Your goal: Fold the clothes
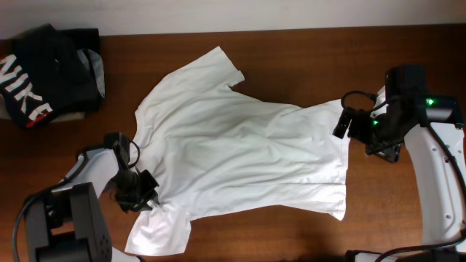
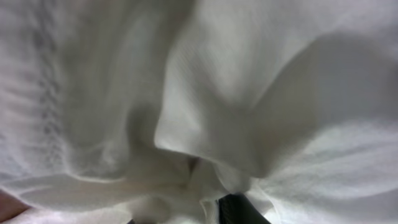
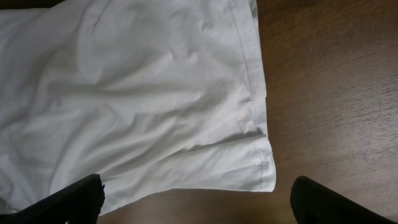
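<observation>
White T-shirt [image 1: 240, 153] spread on the wooden counter [image 1: 291, 240], with one pincer at each end.
The shirt lies mostly flat in the middle of the counter. The left pincer [image 1: 138, 193] is clenched on the shirt's edge, beside the sleeve closest to the robot; in its wrist view, bunched white fabric fills almost the whole picture. The right pincer [image 1: 348, 124] is released, with its fingers [image 3: 68, 199] wide apart over the hem corner. At the far left corner lies a dark garment [image 1: 44, 73] with the white letters "NIKE".
</observation>
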You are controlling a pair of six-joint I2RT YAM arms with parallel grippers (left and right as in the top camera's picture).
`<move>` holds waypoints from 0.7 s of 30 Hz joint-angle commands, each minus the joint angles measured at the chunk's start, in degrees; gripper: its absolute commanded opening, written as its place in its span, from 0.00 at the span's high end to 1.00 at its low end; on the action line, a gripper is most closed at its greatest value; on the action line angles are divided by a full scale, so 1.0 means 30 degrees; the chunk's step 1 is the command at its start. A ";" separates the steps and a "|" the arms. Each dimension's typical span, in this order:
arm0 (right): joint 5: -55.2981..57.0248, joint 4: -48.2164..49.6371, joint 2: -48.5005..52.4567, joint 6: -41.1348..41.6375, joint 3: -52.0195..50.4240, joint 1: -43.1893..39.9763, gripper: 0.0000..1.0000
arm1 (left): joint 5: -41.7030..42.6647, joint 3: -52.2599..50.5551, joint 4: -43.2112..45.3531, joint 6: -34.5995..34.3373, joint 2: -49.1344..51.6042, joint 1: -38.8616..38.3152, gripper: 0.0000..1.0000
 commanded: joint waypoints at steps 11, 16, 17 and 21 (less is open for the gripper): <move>-0.0044 0.0648 -0.3271 0.3140 -0.8145 0.0087 0.01 | 0.0095 0.1450 0.1319 0.0459 0.1902 -0.0284 0.99; -0.0736 0.5421 -0.2725 0.5253 -1.4353 0.0073 0.41 | 0.0168 0.1450 0.1778 0.0459 0.1902 -0.0284 0.99; -0.0743 0.5617 -0.2725 0.5238 -1.4600 0.0073 0.41 | 0.0168 0.1450 0.1836 0.0459 0.1902 -0.0284 0.99; -0.1326 0.7439 -0.2725 0.5617 -1.5868 0.0073 0.44 | 0.0175 0.1450 0.1989 0.0459 0.1902 -0.0284 0.99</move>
